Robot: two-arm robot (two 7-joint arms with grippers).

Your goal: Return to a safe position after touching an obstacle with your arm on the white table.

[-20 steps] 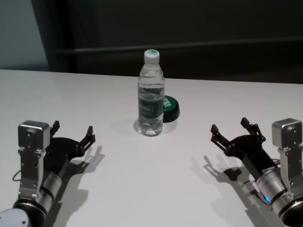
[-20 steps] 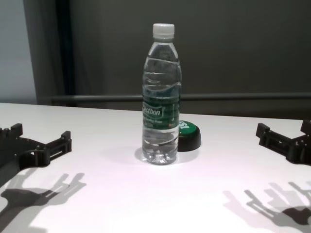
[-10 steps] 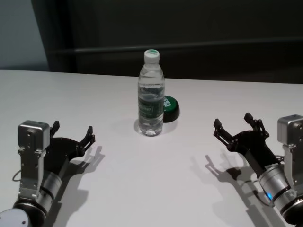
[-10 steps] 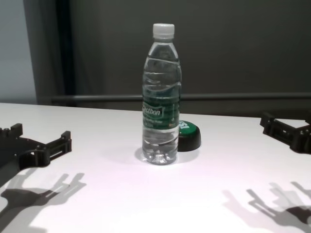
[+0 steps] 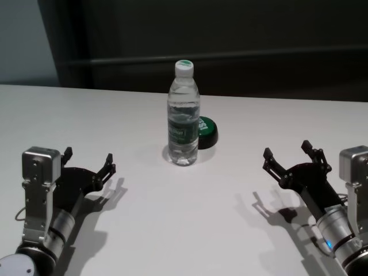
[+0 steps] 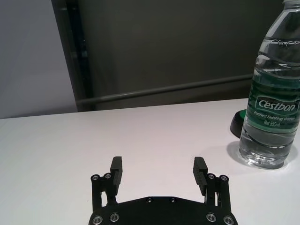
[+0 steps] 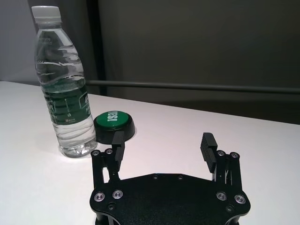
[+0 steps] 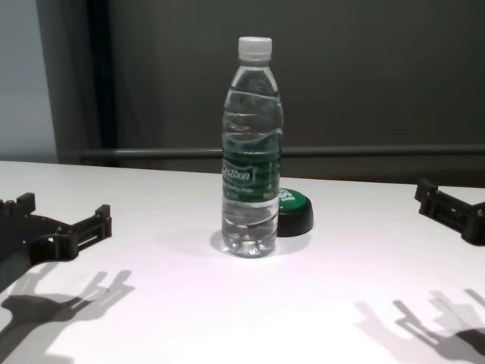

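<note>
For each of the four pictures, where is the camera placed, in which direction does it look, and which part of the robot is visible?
Head view: high, looking down on the white table, both grippers, left gripper, right gripper.
Chest view: low, looking forward at the water bottle; both grippers at the edges.
Left wrist view: over the open left gripper, bottle ahead.
Right wrist view: over the open right gripper, facing the bottle and green button.
All four views share the bottle.
</note>
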